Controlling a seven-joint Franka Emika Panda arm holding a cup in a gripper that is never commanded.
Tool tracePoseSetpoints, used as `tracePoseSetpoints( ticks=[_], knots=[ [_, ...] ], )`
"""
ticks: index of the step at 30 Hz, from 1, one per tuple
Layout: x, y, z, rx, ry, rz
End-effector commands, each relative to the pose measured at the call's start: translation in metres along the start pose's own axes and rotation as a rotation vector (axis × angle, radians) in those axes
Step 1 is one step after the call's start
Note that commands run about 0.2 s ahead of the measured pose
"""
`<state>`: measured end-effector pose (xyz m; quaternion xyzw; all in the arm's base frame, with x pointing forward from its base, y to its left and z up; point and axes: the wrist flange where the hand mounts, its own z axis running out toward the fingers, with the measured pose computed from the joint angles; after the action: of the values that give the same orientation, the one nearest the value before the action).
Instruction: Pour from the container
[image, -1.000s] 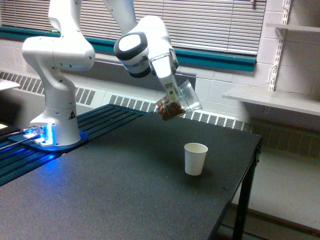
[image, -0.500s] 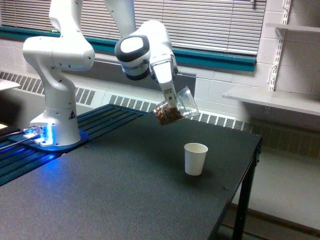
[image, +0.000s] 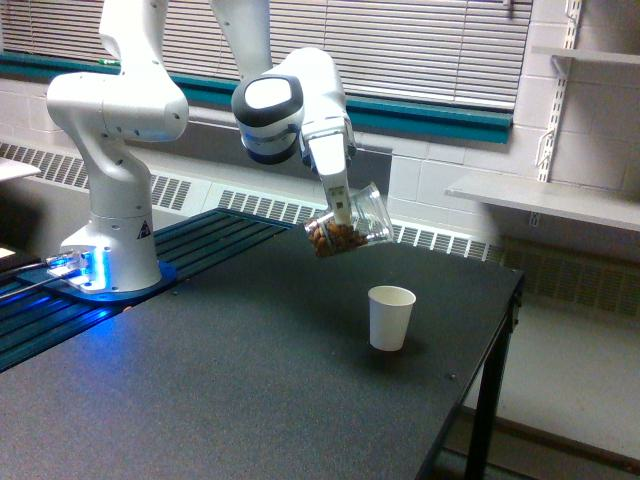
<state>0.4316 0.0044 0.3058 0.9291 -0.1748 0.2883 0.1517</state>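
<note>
Your gripper was closed on the clear, see-through plastic cup, pinching it on its side wall. The cup hung in the air, well above the black table. It was tipped far over, with its open mouth aimed toward the exterior view's right and a bit up. It sat up and to the exterior view's left of the small white paper cup, not right over it.

You probably had a light load. A thin plastic cup like this one looked like it would bend if you squeezed hard, and its smooth wall could slip. The side wall near the middle was likely the best place to hold, and that was about where your fingers were. A soft, steady squeeze was most likely enough.

Inside the clear cup you could see small brown bits. They lay in a heap at the low end, near the bottom of the cup. You could not tell what they were. None had reached the mouth, and none were falling.

The white paper cup stood upright on the table, open at the top. You could not see into it, so you could not tell if it held anything. If you tipped more from there, the bits might have missed it.
</note>
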Motion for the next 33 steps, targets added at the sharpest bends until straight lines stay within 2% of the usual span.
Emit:
tracePoseSetpoints(
  ticks=[1, 33],
  knots=[
    [0.000, 0.000, 0.005, -0.014, -0.014, 0.003],
    [-0.016, -0.005, 0.023, -0.056, -0.078, -0.101]
  ],
)
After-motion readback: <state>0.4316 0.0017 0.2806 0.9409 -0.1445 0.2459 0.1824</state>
